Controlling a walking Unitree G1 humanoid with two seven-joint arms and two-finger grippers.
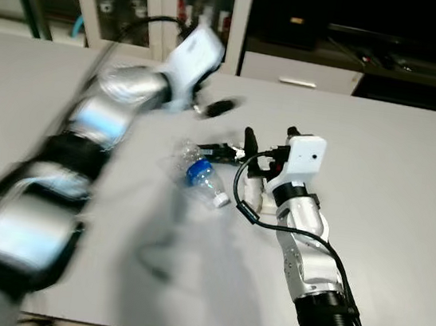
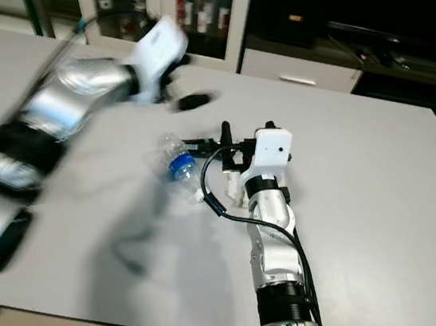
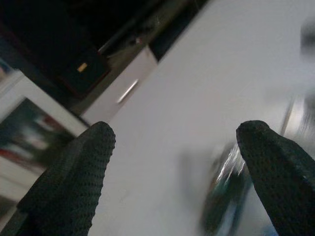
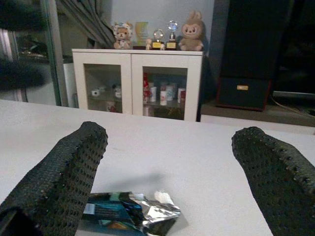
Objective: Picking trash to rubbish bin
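The crushed plastic bottle [image 1: 200,173] with its blue label lies on its side near the middle of the white table [image 1: 406,196], cap end pointing toward me, and just beside it, on the side of my right arm, sits a small crumpled foil wrapper [image 4: 129,212] that shows dark with a silvery torn end between my right fingers [image 4: 59,182]. My right gripper [image 1: 232,150] is low over the table, reaching in from the right with its black fingers spread wide and holding nothing; the wrapper lies between and just ahead of them, close to the left-hand pad. My left gripper [image 1: 213,108] is up above the table behind the bottle, smeared by motion, its fingers [image 3: 74,182] also wide apart and empty, with blurred shiny trash low in its wrist view. I see no rubbish bin, so I judge the grasp comes first and the bin must be found afterward. To do this well I should pick one piece per gripper: let the right settle over the wrapper, centre it between the pads, press down close to the tabletop since the foil is thin and flat, then close slowly so it does not skid away. The bottle is light and springy and will likely roll, so the left should come down across its body, not its cap.
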